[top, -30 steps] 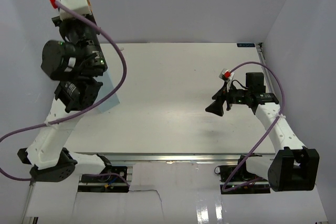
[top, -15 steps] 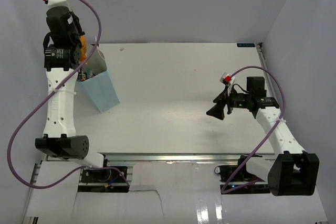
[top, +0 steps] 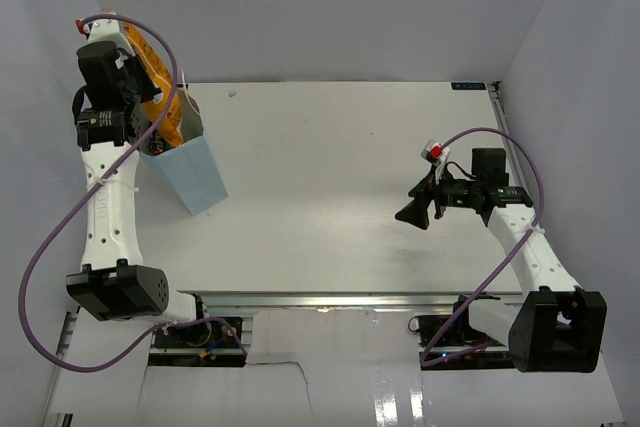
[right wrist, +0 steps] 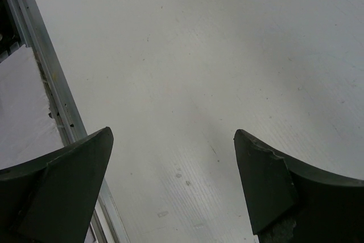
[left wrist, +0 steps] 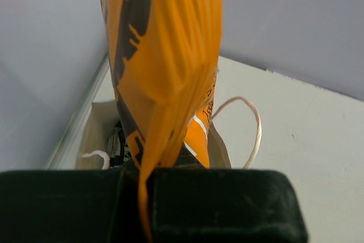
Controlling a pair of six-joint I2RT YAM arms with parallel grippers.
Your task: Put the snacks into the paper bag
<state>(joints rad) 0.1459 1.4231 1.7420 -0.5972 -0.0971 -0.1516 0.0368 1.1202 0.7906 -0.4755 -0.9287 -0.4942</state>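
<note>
Orange bag [left wrist: 170,55] is sitting pinched between the jaws of the left gripper [left wrist: 142,189]. The jaws are clamping down on one thin edge of it, all but meeting, with only the crinkled foil between them. The rest of the bag is running crosswise to the jaws, with one end rising above them, and its lower end is reaching the mouth of the paper bag [top: 200,175]. Whether that end is past the rim cannot be told.

Paper bag is standing on the table [top: 330,167] directly ahead of and beneath the left jaws, with its mouth facing them. Its white inside is showing on either side of the orange bag. One string handle [left wrist: 253,126] is looping out to the right of the jaws. Something dark and printed is showing inside the paper bag just left of the orange bag, too hidden to identify.

Right gripper [right wrist: 173,135] is hovering over the table, well apart from the paper bag. Its jaws are standing wide open and gripping nothing, with only bare table surface showing between the fingers. A metal rail [right wrist: 51,83] at the table edge is running past the outside of one finger.
</note>
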